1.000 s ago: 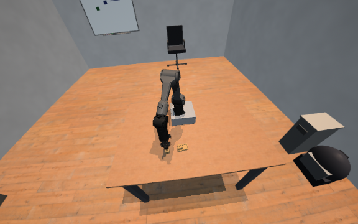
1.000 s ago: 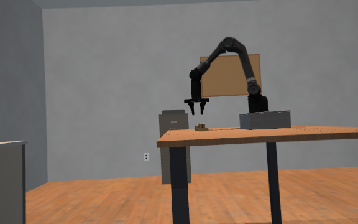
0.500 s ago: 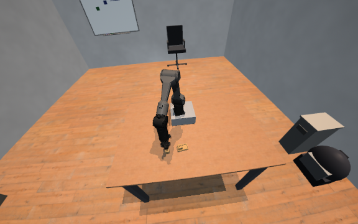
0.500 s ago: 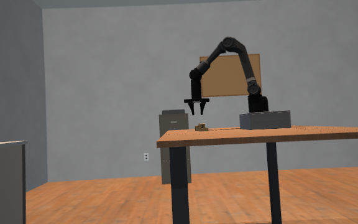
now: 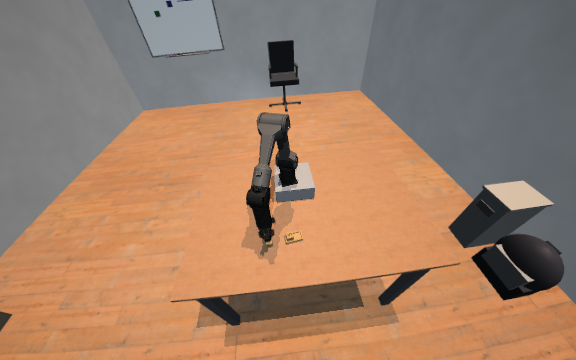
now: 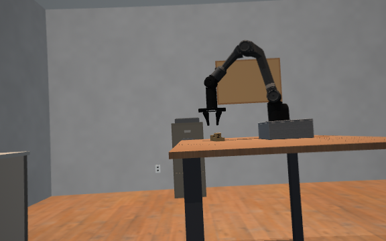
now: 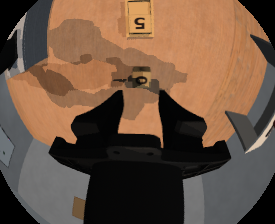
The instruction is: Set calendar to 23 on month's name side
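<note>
The small wooden tray (image 5: 295,240) (image 6: 217,139) (image 7: 139,35) lies on the table. A cube (image 5: 290,238) (image 6: 218,135) (image 7: 139,23) is in it, a 5 on top, upside down in the wrist view; a 2 shows on its side in the exterior view. The month's name cannot be read. A loose cube (image 5: 269,244) (image 7: 141,79) lies on the table beside the tray, with a round digit on top, too small to tell. My gripper (image 5: 266,239) (image 6: 212,124) (image 7: 141,97) is open and empty, pointing down above the loose cube, clear of it.
The arm's grey base block (image 5: 295,194) (image 6: 287,129) stands on the table behind the gripper. The table's front edge (image 5: 318,286) lies beyond the tray and loose cube. The arm's shadow falls around the loose cube.
</note>
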Robot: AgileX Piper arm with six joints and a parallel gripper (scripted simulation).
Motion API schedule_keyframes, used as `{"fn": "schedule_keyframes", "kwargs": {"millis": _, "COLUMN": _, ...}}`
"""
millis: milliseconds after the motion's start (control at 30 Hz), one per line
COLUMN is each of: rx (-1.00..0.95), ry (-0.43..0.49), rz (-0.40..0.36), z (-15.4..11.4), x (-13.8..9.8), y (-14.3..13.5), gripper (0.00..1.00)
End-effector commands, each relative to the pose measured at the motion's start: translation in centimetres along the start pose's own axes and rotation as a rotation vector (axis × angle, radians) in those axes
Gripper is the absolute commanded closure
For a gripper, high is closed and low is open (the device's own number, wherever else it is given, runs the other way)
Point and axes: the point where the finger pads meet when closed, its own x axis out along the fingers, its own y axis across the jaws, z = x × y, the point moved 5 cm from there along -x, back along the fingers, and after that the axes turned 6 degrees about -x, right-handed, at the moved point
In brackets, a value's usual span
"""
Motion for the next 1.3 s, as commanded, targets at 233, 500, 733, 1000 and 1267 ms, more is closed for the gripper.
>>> {"fn": "schedule_keyframes", "kwargs": {"millis": 233, "rx": 0.000, "ry": -0.003, "rz": 0.003, "z": 0.0, "x": 1.1, "y": 0.1, "gripper": 0.39}}
{"fn": "schedule_keyframes", "kwargs": {"millis": 500, "rx": 0.000, "ry": -0.003, "rz": 0.003, "z": 0.0, "x": 2.4, "y": 0.1, "gripper": 0.39}}
{"fn": "schedule_keyframes", "kwargs": {"millis": 733, "rx": 0.000, "ry": -0.002, "rz": 0.001, "z": 0.0, "x": 3.1, "y": 0.1, "gripper": 0.39}}
{"fn": "schedule_keyframes", "kwargs": {"millis": 1000, "rx": 0.000, "ry": -0.002, "rz": 0.002, "z": 0.0, "x": 4.0, "y": 0.1, "gripper": 0.39}}
{"fn": "schedule_keyframes", "kwargs": {"millis": 1267, "rx": 0.000, "ry": -0.002, "rz": 0.001, "z": 0.0, "x": 4.2, "y": 0.1, "gripper": 0.39}}
